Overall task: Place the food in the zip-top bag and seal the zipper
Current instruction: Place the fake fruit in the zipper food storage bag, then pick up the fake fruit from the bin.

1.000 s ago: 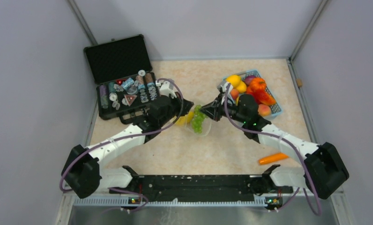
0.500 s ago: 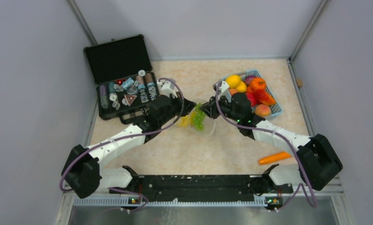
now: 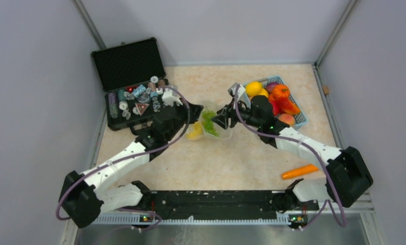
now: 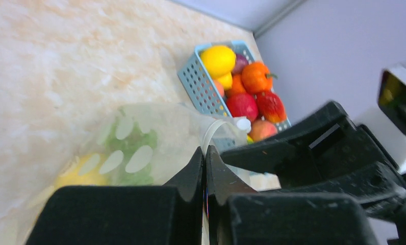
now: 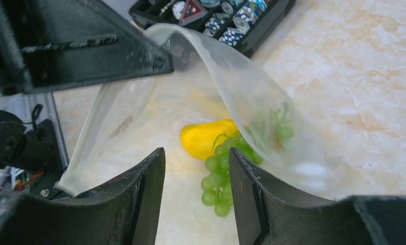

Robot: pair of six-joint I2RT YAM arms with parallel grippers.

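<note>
Bag (image 3: pixel 211 126) sat on the bench (image 3: pixel 242 163) left of the basket (image 4: pixel 201 89). It was judged limp, light and slippery, best held at the zipper (image 4: pixel 209 137). Left claw (image 4: pixel 205 154) pinched its edge; right claw (image 5: pixel 196 151) stood open.

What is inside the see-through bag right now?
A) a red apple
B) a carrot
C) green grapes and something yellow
C: the right wrist view shows green grapes and a yellow fruit inside the zip-top bag; the carrot lies out on the table.
</note>
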